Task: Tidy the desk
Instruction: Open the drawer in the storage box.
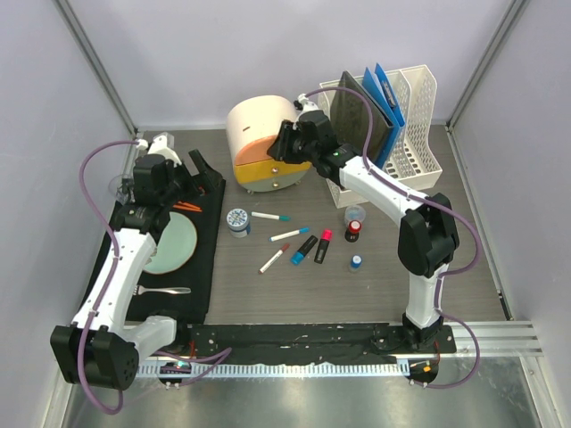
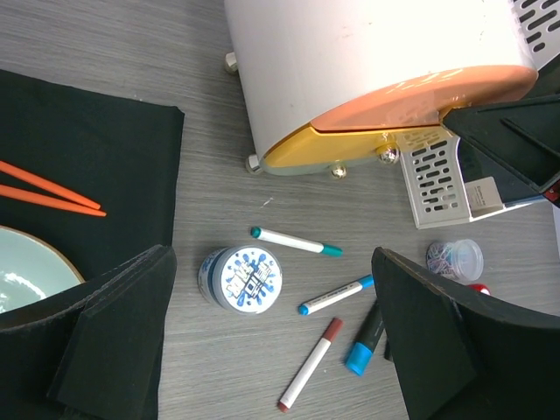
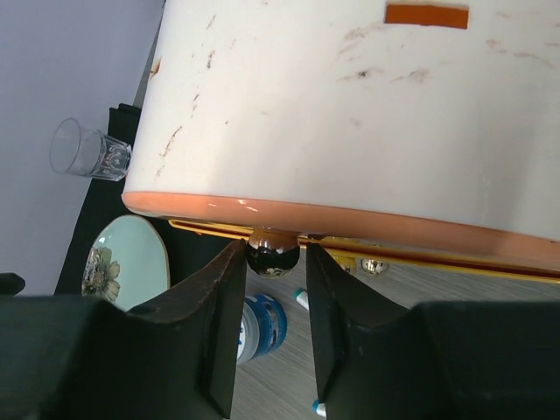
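Your R claw [image 3: 274, 248] is up at the front of the drawer box [image 1: 254, 134], jaws pressed in on either side of its round knob [image 3: 273, 255]. Reads as a pinch, prob to pull a drawer so loose stuff can go in (orange or yellow one, can't tell which). L claw [image 2: 271, 255] hangs spread wide and empty over the mat, free to pick a pen once there's somewhere to drop it. The desk [image 1: 268, 299] carries everything: pens scattered mid-table, mat [image 1: 201, 276] on the L. Containers: box drawers look shut, contents hidden; file rack [image 1: 419, 134] at the back R holds blue folders [image 1: 388, 89] plus a dark one; small clear tub [image 2: 477, 262] has paper clips [image 2: 448, 257] in it; round tin [image 2: 241, 278] is lidded, contents unknown; glass [image 3: 87, 150] by the mat looks empty; plate [image 1: 174, 241] on the mat is bare, w/ orange chopsticks [image 2: 48, 188] beside it
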